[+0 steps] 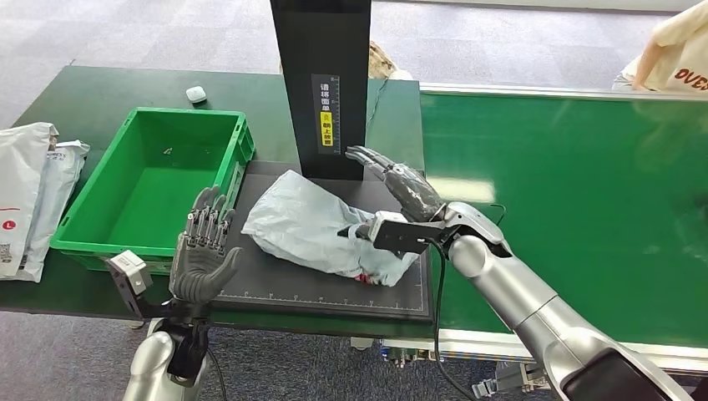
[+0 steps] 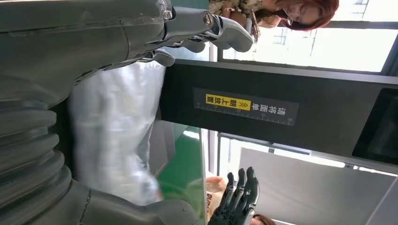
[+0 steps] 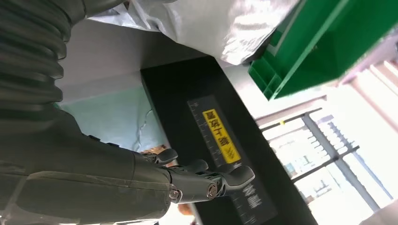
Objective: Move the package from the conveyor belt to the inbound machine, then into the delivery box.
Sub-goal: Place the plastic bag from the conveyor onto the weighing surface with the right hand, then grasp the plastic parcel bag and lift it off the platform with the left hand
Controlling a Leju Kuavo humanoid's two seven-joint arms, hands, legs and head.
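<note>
Grey carpet surrounds a dark green table (image 1: 75, 100) and, beside it, a bright green conveyor belt (image 1: 576, 192). Between them lies the black platform of the inbound machine (image 1: 334, 288), its black upright column (image 1: 321, 75) carrying a ruler-marked label (image 1: 326, 113) with a yellow block; the characters are too small to read with confidence. The package (image 1: 313, 230), a crumpled grey-white poly bag, rests on the platform, just beside and partly under the right hand (image 1: 401, 188), whose fingers extend flat toward the column and hold nothing. Part of the bag's right side is hidden behind that wrist. The left hand (image 1: 203, 251) is raised, palm open and fingers spread, released, between the package and the green delivery box (image 1: 83, 238). Left of the box lie white mailers (image 1: 33, 192), cut off at the frame edge. A person (image 1: 672, 54) at the far corner wears a shirt with partial lettering "DUE".
</note>
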